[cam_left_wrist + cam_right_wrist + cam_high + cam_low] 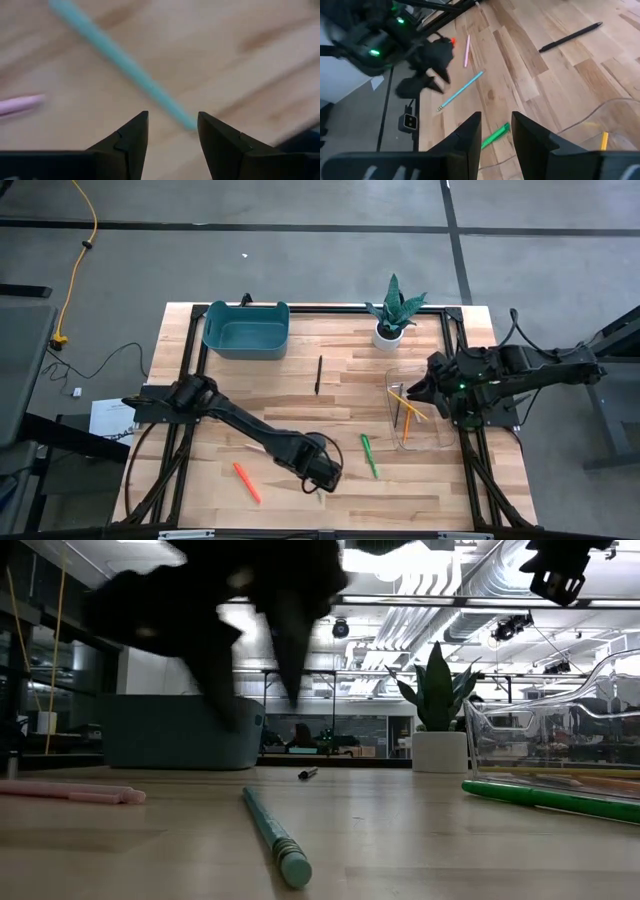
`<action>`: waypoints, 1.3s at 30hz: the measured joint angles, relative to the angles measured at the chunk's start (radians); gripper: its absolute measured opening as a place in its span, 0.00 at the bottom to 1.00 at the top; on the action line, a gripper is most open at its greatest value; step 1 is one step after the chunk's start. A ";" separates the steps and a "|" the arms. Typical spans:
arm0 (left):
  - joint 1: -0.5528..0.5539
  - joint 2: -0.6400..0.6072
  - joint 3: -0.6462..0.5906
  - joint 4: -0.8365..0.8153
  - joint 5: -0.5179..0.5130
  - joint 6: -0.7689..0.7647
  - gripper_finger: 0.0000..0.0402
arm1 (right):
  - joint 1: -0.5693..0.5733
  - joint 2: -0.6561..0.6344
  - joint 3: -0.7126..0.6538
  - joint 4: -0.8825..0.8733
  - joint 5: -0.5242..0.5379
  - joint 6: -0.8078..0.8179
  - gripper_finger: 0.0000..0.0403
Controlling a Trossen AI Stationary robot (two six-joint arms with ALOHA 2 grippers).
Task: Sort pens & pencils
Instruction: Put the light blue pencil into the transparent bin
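Note:
My left gripper point(322, 477) hangs open near the table's front edge, pointing steeply down. Its fingertips stand above one end of the teal pencil point(125, 65), which lies flat on the table point(275, 835). A pink pen point(20, 105) lies close beside it. The red-orange pen point(247, 482), green pen point(369, 455) and black pen point(319, 375) also lie flat on the wood. An orange and a yellow pencil point(408, 408) rest inside the clear container point(432, 430). My right gripper point(496, 125) waits open above that container, with nothing between its fingers.
A teal bin point(246, 330) stands at the far left. A potted plant point(393, 315) stands just right of centre, behind the clear container. Bare wood lies between the black pen and the green pen.

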State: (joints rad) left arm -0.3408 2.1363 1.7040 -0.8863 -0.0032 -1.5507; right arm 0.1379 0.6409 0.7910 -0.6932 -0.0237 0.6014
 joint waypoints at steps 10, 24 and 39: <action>0.000 0.056 0.001 0.018 0.025 -0.069 0.39 | -0.001 0.005 0.001 0.011 -0.037 -0.082 0.24; 0.001 0.063 0.003 0.013 -0.015 -0.193 0.39 | -0.001 0.007 0.001 0.075 -0.110 -0.159 0.24; 0.001 0.063 0.003 -0.032 -0.053 -0.228 0.39 | -0.001 0.007 0.001 0.077 -0.122 -0.195 0.24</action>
State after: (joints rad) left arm -0.3399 2.1990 1.7069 -0.9185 -0.0566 -1.7788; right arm 0.1368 0.6479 0.7918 -0.6163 -0.1461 0.4068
